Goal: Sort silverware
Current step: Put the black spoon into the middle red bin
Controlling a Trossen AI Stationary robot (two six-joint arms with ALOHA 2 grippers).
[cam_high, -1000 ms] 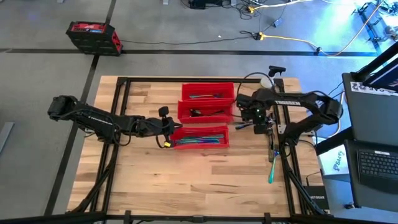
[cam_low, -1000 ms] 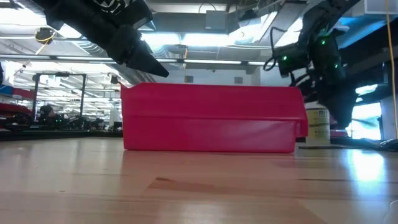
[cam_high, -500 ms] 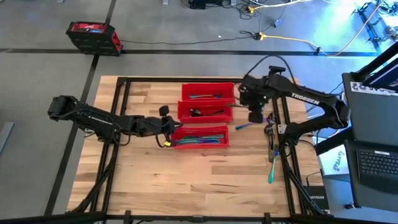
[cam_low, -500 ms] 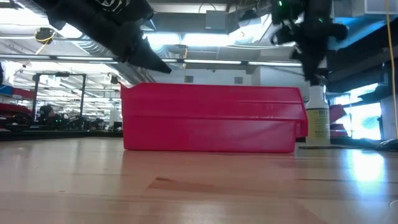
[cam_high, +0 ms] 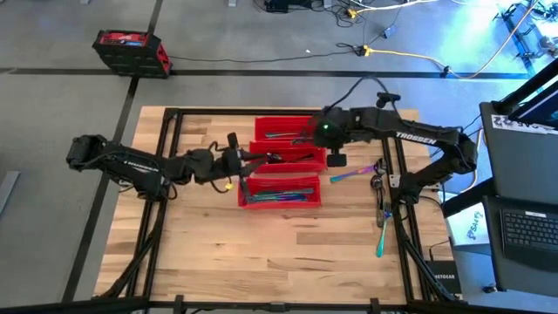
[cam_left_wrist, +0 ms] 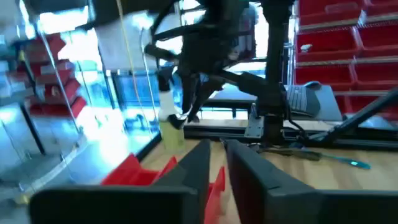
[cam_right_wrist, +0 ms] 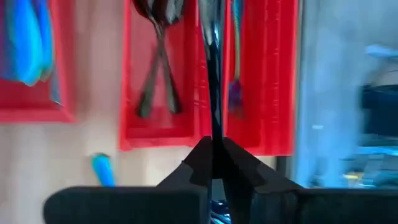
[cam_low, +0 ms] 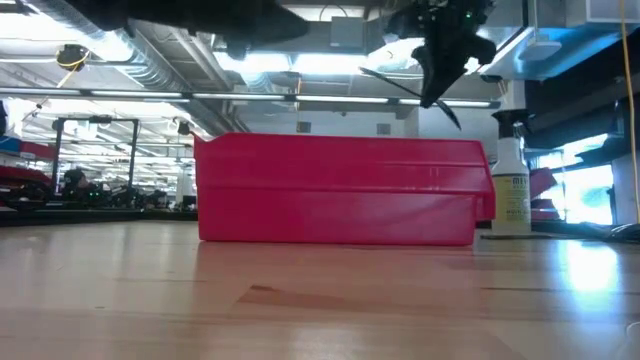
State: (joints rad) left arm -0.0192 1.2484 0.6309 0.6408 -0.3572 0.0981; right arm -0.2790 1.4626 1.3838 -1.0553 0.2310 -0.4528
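Observation:
Three red bins lie side by side: far (cam_high: 292,128), middle (cam_high: 288,158), near (cam_high: 281,191), each with silverware in it. My right gripper (cam_high: 310,139) hangs above the far and middle bins, shut on a dark slim piece of silverware (cam_right_wrist: 212,68). My left gripper (cam_high: 261,159) points level toward the table's right over the middle bin's left end. Its fingers (cam_left_wrist: 217,163) stand a narrow gap apart with nothing between them. An iridescent piece (cam_high: 353,174) lies loose on the table right of the bins. My right gripper pinches the dark piece partway along between its two fingers. The fingers slant down from the table's right and cross the piece. The piece sticks out past the fingertips, tilted (cam_low: 395,88), lifted clear above the bins.
Several more teal and dark pieces (cam_high: 382,220) lie along the black frame rail at the table's right. A clear spray bottle (cam_low: 510,195) stands at the far right behind the bins. Bare wood stretches in front of the near bin.
My right gripper has risen from the table right of the bins and swung toward the table's left, and now stands over the far bins with the dark piece in it. My left gripper has lifted from the near bin's left end and tipped up to level.

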